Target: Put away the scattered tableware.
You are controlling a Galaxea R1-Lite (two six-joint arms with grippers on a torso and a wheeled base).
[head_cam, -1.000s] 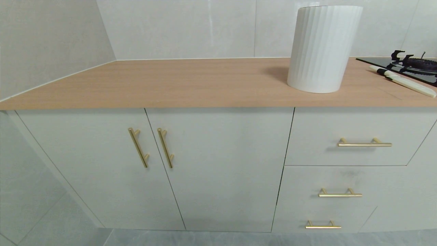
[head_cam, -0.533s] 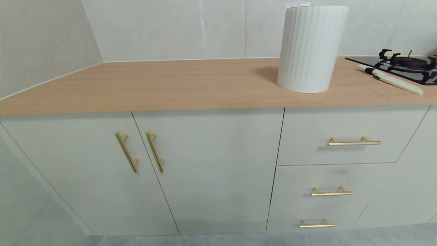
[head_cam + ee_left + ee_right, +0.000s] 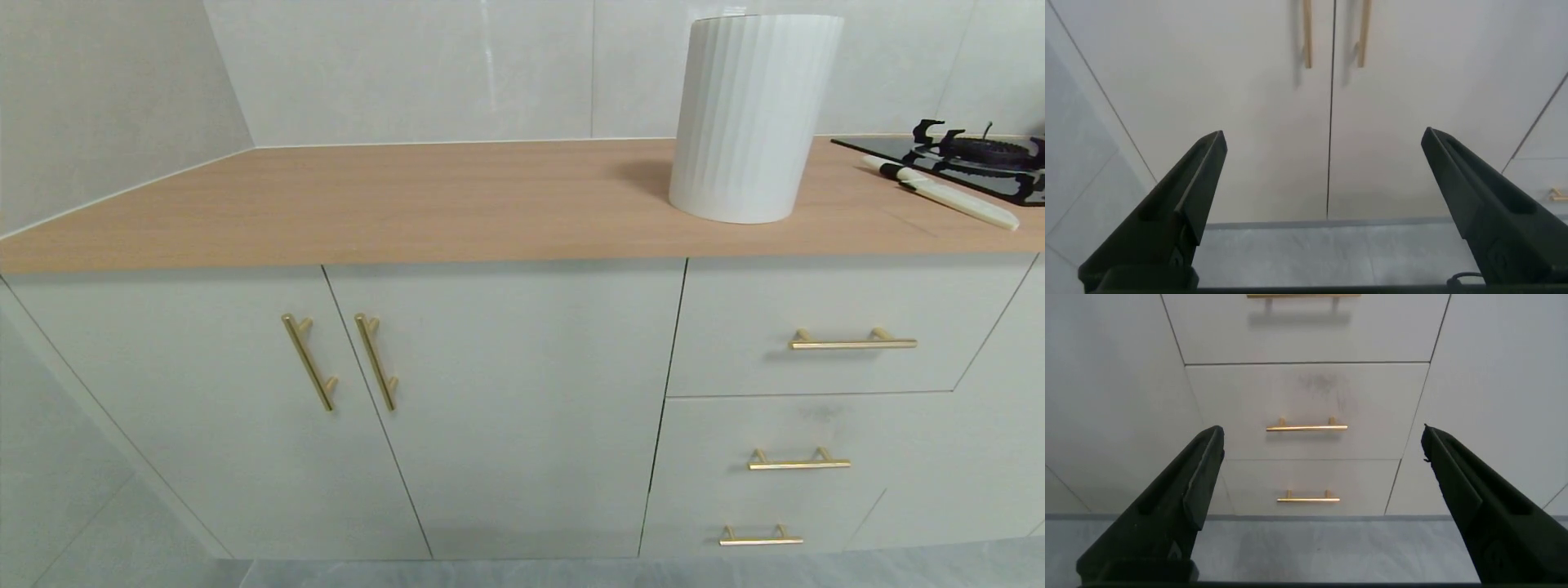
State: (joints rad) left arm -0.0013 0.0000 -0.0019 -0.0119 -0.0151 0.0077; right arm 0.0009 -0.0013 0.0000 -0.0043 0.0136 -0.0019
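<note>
"On the left, what do you list?"
"Item one: my left gripper (image 3: 1323,135), low before the double cabinet doors (image 3: 522,408), jaws set wide apart, nothing between them. Item two: the doors' two gold bar handles (image 3: 309,363), vertical, side by side at the centre seam. Both doors are closed. Item three: grey floor tiles (image 3: 1323,253) at the foot of the doors."

"And above the doors?"
"Item four: wooden countertop (image 3: 408,196), running left to right against a pale tiled wall (image 3: 408,65). Item five: ribbed white holder (image 3: 751,118), upright on the countertop, right of centre, nearer the front edge than the wall."

"Where is the tableware?"
"Item six: cream utensil (image 3: 939,192) with a black band near its far end, lying flat on the countertop at far right. It is right of the ribbed white holder and apart from it, just beside the near edge of the black hob (image 3: 971,155). I cannot tell whether it touches the hob, nor what kind of utensil it is."

"Lower right?"
"Item seven: three drawers (image 3: 833,302), stacked below the holder, each with one level gold handle, all closed. Item eight: my right gripper (image 3: 1321,431), low before those drawers, jaws spread wide, holding nothing."
</note>
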